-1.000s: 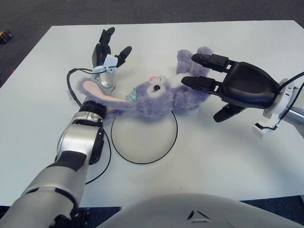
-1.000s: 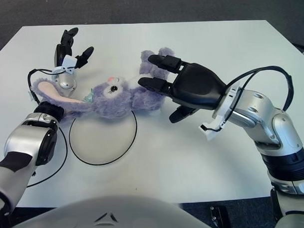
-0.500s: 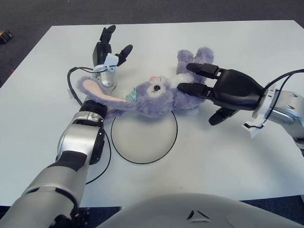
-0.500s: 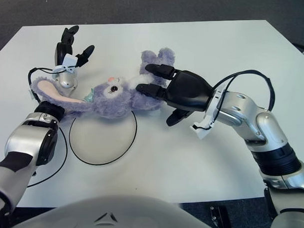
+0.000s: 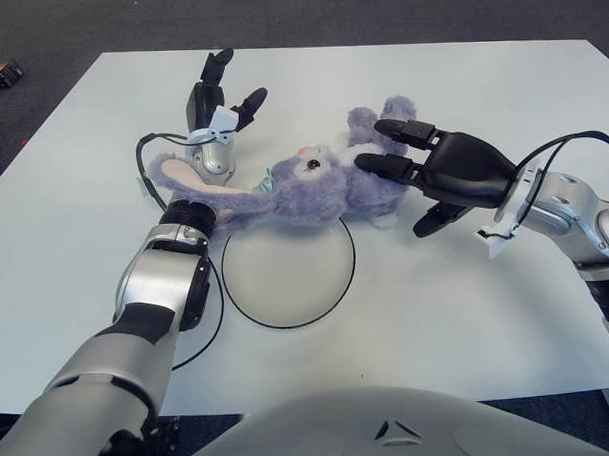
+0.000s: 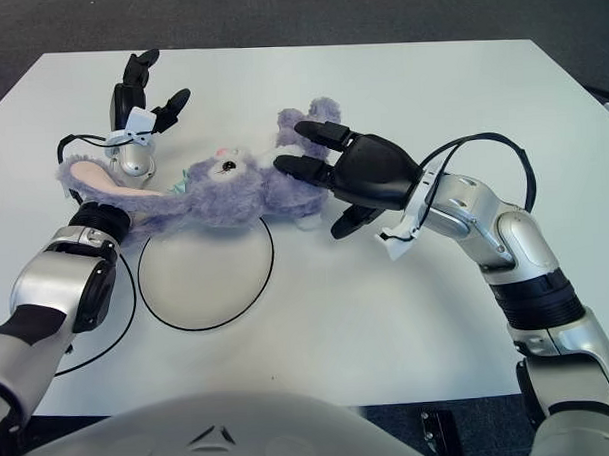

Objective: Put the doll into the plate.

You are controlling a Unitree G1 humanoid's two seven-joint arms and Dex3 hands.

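Doll [image 5: 303,188] lies on the tabletop [image 5: 468,312] just beyond the plate [image 5: 289,274] rim. Right hand [image 5: 453,173] fingers spread over its body; left hand [image 5: 213,116] open beside its ear.

My white table [image 5: 468,312] carries the round black-rimmed plate [image 5: 289,274] near its middle, and the purple plush doll [image 5: 303,188] lies on its side just beyond the plate, brushing its far rim.
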